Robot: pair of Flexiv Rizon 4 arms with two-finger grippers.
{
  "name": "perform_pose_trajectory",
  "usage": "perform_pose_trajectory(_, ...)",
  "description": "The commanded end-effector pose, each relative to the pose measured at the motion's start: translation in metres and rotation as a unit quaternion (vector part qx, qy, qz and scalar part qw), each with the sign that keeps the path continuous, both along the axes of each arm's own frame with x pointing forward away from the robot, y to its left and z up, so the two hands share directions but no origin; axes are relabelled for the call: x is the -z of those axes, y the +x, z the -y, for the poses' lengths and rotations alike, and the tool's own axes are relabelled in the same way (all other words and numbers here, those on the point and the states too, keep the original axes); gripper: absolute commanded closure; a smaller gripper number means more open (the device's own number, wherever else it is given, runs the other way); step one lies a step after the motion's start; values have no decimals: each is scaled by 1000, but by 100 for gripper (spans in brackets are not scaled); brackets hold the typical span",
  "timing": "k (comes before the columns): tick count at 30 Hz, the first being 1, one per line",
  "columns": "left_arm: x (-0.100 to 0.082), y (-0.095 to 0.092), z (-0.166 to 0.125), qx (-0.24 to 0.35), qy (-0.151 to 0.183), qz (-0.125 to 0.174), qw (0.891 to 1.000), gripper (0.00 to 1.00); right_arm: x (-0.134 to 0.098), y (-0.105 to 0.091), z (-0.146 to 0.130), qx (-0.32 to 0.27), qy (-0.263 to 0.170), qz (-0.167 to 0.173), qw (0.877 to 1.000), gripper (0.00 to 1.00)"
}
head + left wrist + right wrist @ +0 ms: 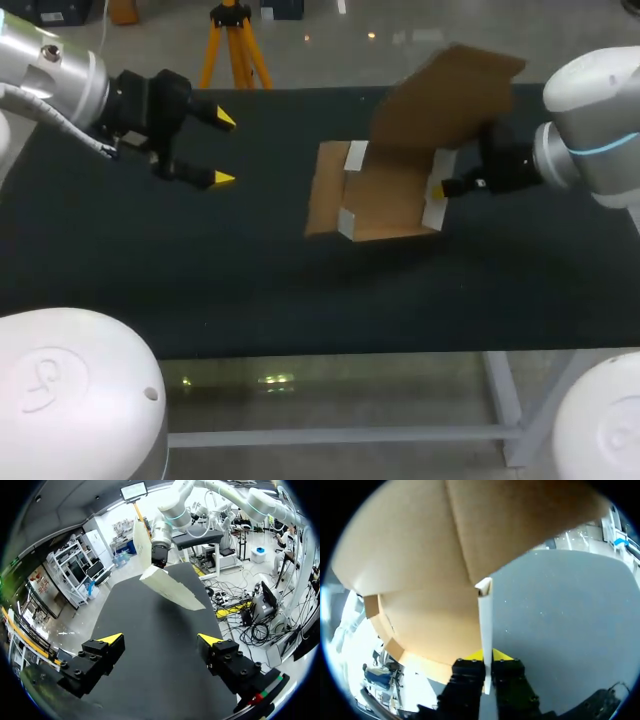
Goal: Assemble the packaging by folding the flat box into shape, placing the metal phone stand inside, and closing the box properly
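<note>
My work table, from the head camera: a matte black top spanning the view, carried on a pale metal frame that shows below its front edge. My right gripper holds 1 thing above it, a half-folded cardboard box, right of the middle and toward the back edge. The box is brown inside with white outer faces, and 1 large flap stands up above it. From my left wrist camera the box is held tilted in the air at the table's far end.
</note>
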State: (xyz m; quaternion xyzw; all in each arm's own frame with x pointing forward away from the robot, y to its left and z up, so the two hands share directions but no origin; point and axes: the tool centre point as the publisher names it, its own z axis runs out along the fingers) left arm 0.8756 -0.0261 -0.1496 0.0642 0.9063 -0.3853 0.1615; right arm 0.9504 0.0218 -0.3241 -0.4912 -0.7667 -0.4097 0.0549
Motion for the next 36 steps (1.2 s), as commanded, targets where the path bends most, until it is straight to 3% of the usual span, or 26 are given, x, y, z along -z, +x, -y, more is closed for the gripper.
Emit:
perform_pose_trajectory(1,0,2,-4,14,8,-11,1000,0,-2,-3,0,-17,-48,-60,997,100)
perform_pose_trajectory(3,1,0,-6,23,11,-25,999,0,3,-5,3,17,-63,-106,992,100)
perform_pose_trajectory(20,1,-1,-8,25,12,-31,999,0,3,-5,3,17,-63,-106,992,100)
perform_pose_trajectory(22,3,0,-7,17,25,-33,999,0,3,-5,3,17,-63,-106,992,100)
perform_pose_trajectory(26,8,-4,-10,11,34,-35,999,0,8,-13,-6,54,-134,-134,980,100)
perform_pose_trajectory(36,17,-12,-16,-4,59,-39,998,0,16,-36,-10,78,-190,-176,963,100)
